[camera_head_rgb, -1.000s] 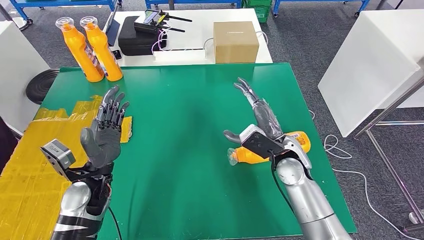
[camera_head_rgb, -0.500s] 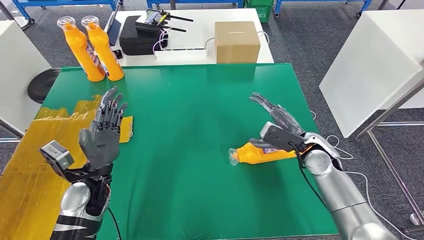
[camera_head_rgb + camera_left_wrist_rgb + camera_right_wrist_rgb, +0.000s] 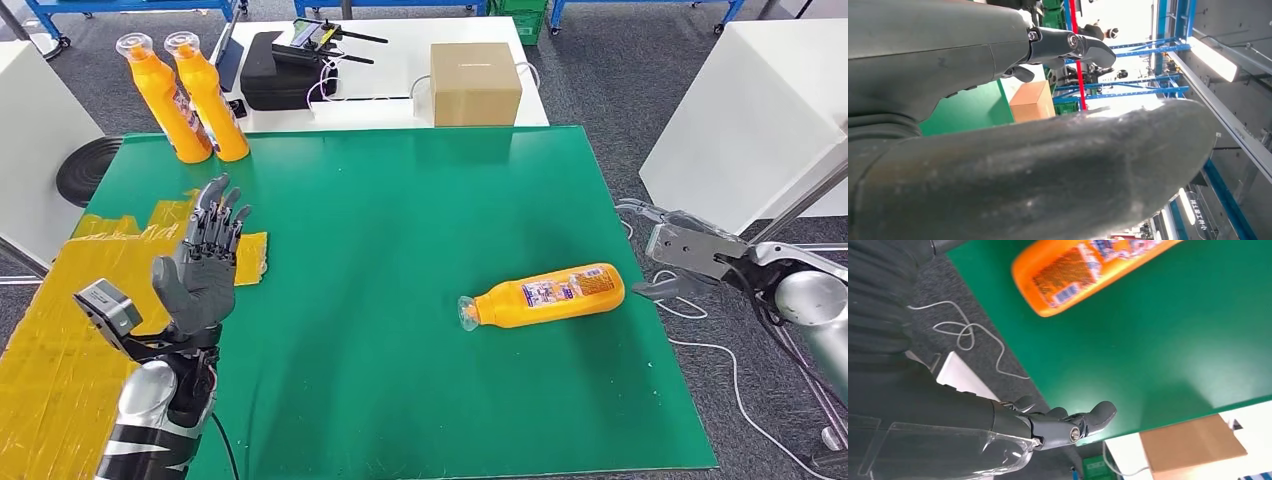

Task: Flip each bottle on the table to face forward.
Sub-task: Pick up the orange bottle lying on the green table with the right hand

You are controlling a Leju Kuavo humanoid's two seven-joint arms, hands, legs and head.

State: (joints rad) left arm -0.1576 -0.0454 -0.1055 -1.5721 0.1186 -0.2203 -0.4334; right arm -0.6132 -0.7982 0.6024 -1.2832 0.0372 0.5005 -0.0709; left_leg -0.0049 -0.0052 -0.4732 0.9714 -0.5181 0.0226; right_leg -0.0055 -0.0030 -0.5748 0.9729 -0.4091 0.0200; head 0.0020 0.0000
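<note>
An orange bottle (image 3: pixel 545 295) lies on its side on the green table (image 3: pixel 400 200), its clear cap toward the left and its label up. The right wrist view shows its base end (image 3: pixel 1083 272). Two more orange bottles (image 3: pixel 185 95) stand upright at the table's far left corner. My right hand (image 3: pixel 680 250) is open beyond the table's right edge, apart from the lying bottle. My left hand (image 3: pixel 205 265) is raised over the left side of the table, fingers spread, holding nothing.
Yellow tape (image 3: pixel 70 320) covers the table's left part. A cardboard box (image 3: pixel 476 83) and a black case (image 3: pixel 280 70) sit on the white table behind. A white cabinet (image 3: pixel 745 120) and a cable (image 3: pixel 700 345) on the floor lie to the right.
My right hand drew back from above the lying bottle to the right, off the table's edge. The bottle now lies uncovered, label up. My left hand barely moved.
</note>
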